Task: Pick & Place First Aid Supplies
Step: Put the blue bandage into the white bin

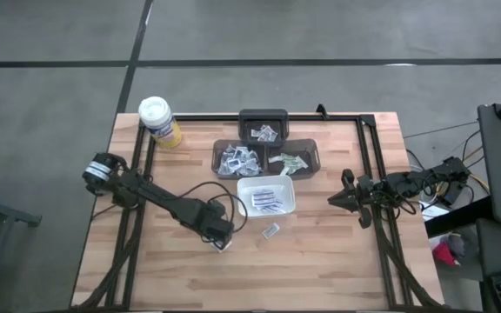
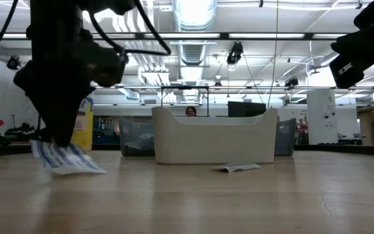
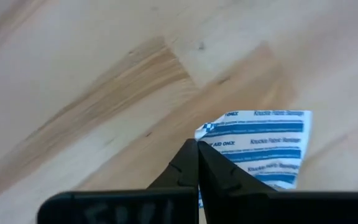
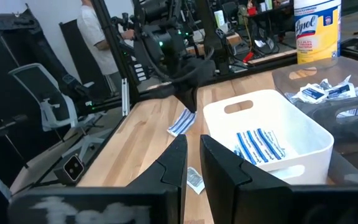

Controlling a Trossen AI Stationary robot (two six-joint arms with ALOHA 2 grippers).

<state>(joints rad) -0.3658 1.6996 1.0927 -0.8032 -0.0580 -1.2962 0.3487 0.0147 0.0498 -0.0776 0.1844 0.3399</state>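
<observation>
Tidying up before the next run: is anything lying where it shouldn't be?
One packet lies loose on the wooden table, just outside the white tray that holds others. The left gripper is shut on another packet at the tabletop.

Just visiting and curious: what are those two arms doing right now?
Left gripper shut on a blue-striped packet, near the white tray. Right gripper waits at the table's right side. Another packet lies loose by the tray.

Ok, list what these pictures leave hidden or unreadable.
- High view: the left gripper covers the packet it pinches.
- Low view: the white tray wall hides its contents and the bins behind.
- Left wrist view: the fingers cover the packet's near edge.
- High view: the loose packet print is too small.
</observation>
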